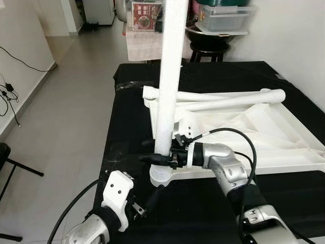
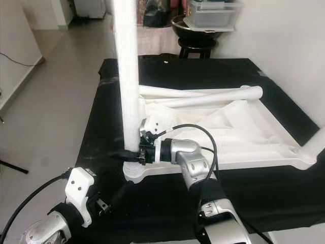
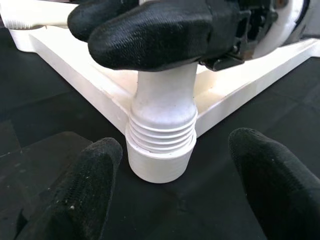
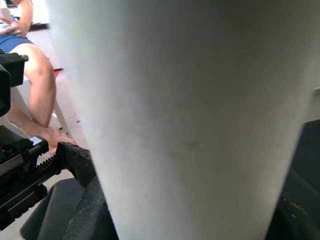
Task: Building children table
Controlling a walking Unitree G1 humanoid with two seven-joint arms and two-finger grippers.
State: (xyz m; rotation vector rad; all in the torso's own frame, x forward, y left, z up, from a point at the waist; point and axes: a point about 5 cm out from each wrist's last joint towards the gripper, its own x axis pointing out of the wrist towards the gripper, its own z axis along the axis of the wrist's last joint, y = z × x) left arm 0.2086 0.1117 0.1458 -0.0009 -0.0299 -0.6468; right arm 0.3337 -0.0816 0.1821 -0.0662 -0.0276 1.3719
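Right arm: silver, reaching forward from lower right, forearm bent inward at the wrist, black cable looping over it. Right gripper (image 1: 158, 152): held level, its two black fingers (image 3: 150, 32) clamped on either side of the upright white table leg (image 1: 167, 86), just above the leg's threaded base.

Left arm: silver, low at lower left, white wrist housing angled upward. Left gripper (image 1: 150, 201): near the leg's base, not touching it; its black fingers (image 3: 82, 192) spread wide apart, holding nothing.
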